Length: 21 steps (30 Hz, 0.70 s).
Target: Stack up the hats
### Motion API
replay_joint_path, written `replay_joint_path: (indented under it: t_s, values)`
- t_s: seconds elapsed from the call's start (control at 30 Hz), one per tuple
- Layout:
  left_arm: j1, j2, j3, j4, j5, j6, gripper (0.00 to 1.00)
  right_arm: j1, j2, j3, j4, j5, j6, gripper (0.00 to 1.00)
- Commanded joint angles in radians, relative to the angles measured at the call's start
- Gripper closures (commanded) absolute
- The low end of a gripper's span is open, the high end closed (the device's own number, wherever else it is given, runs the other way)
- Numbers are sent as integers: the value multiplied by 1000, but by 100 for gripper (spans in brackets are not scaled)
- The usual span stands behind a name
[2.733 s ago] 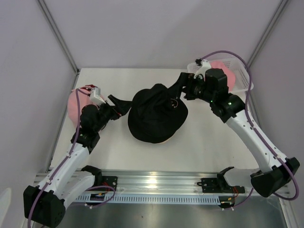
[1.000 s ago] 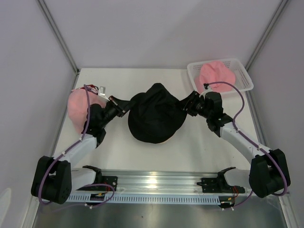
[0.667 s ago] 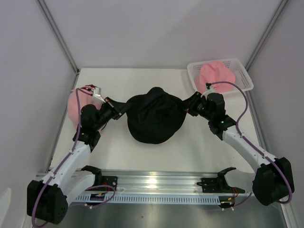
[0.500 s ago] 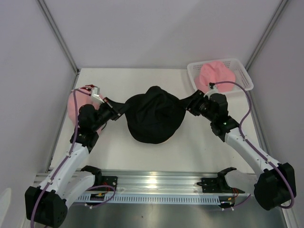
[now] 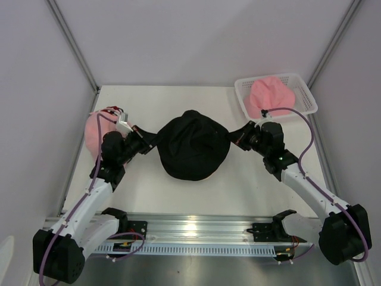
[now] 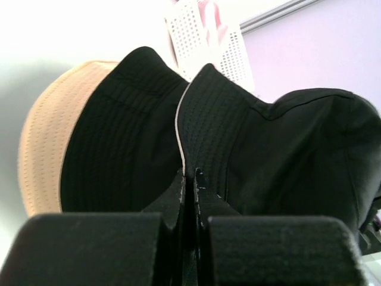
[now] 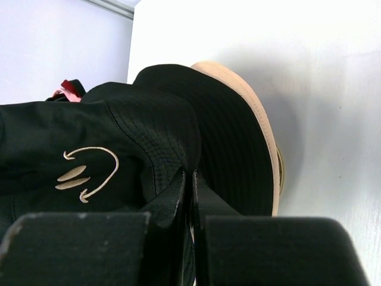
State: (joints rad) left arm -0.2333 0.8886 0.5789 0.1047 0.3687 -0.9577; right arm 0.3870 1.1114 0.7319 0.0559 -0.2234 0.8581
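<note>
The black bucket hat [image 5: 191, 146] sits mid-table, stretched between both grippers. My left gripper [image 5: 149, 139] is shut on its left brim, and the pinched fold shows in the left wrist view [image 6: 190, 174]. My right gripper [image 5: 239, 138] is shut on the right brim [image 7: 190, 174], beside the hat's small white logo [image 7: 87, 170]. The black hat's tan underside peeks out at the brim. A pink hat [image 5: 94, 131] lies at the table's left edge behind my left arm. Another pink hat [image 5: 271, 92] rests in the basket.
The white mesh basket [image 5: 306, 102] stands at the back right corner and also shows far off in the left wrist view [image 6: 202, 36]. Purple walls close in on both sides. A metal rail [image 5: 190, 229] runs along the near edge.
My right gripper has closed on the black hat's right brim. That gripper has also moved lower.
</note>
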Motion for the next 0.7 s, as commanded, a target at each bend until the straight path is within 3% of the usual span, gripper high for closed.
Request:
replay_joint_path:
  t_s: [0.0,0.2,0.4,0.53,0.67]
  values:
    - [2,1,-37,-23,-56,57,99,3,-8,-23,18,41,-42,100]
    - [-8,21,-174,76,-103,72,99,7,11,-164,148,50,-51,100]
    - [-31,10,-215,65,-258,162,99,73,83,-226,246,157,-129,100]
    - [-32,50,-209,73,-295,180,99,84,183,-209,295,138,-131,100]
    - [-34,142,-154,-19,-349,177,99,85,326,-123,204,122,-154,100]
